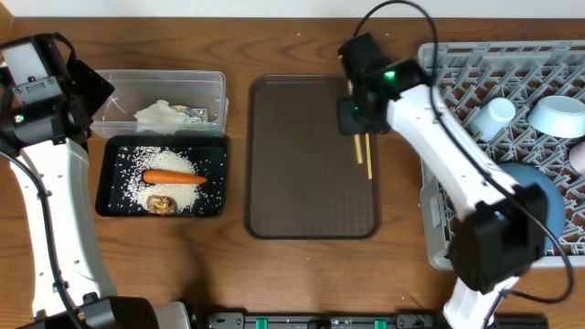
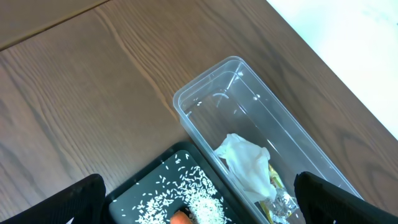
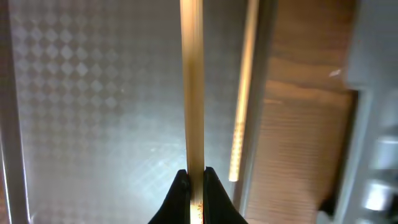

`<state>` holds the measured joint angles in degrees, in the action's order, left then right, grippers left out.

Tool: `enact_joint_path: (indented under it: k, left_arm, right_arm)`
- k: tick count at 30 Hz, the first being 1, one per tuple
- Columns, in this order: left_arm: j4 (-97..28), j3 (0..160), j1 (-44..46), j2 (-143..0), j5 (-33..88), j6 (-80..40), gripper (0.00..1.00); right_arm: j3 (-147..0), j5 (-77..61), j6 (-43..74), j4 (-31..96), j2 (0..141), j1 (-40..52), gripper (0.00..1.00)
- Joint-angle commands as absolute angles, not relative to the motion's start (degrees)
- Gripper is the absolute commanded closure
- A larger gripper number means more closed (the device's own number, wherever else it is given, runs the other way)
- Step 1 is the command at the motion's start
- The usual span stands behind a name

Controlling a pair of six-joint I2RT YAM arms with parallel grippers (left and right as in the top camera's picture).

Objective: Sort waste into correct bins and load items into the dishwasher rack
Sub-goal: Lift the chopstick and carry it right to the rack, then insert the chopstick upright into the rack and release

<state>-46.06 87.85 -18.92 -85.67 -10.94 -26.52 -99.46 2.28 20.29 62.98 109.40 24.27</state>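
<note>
Now: one chopstick pinched, rack next

Nearest me, by the bench's left edge, the black tray [image 1: 105, 206] holds the rice [image 1: 151, 160] and carrot [image 1: 174, 177]. Farther back, toward the brown serving tray's [image 1: 302, 183] far right corner, my right end effector [image 3: 194, 186] is clamped on one chopstick [image 3: 191, 81], with its twin [image 3: 245, 93] lying loose beside the rim. I'd lift straight up, keep the stick level, clear the dishwasher rack's [image 1: 434, 219] wall, then lower it. Farthest, the left end effector [image 2: 200, 200] hangs wide open over the clear tub [image 1: 119, 87].
</note>
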Motion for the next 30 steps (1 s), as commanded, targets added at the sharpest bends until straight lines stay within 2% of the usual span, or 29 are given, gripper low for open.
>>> enact_joint_path:
  k: [1,12,23,30]
  left_arm:
    - [-46.06,88.12,-18.96,-85.93,-12.08,-25.52,0.02]
    - [-46.06,88.12,-18.96,-85.93,-12.08,-25.52,0.02]
    - [-46.06,88.12,-18.96,-85.93,-12.08,-25.52,0.02]
    - [-46.06,88.12,-18.96,-85.93,-12.08,-25.52,0.02]
  right_arm:
    - [-99.72,3.2,15.09,63.11,105.97,19.42,0.99]
    - [-99.57,3.16,-1.67,63.59,104.9,6.9,0.99]
    - [-98.74,-0.58,-3.77,61.43,105.01,-2.35,0.99]
    - [-92.36,-3.68,-3.03,55.7,105.01,-2.87,0.99]
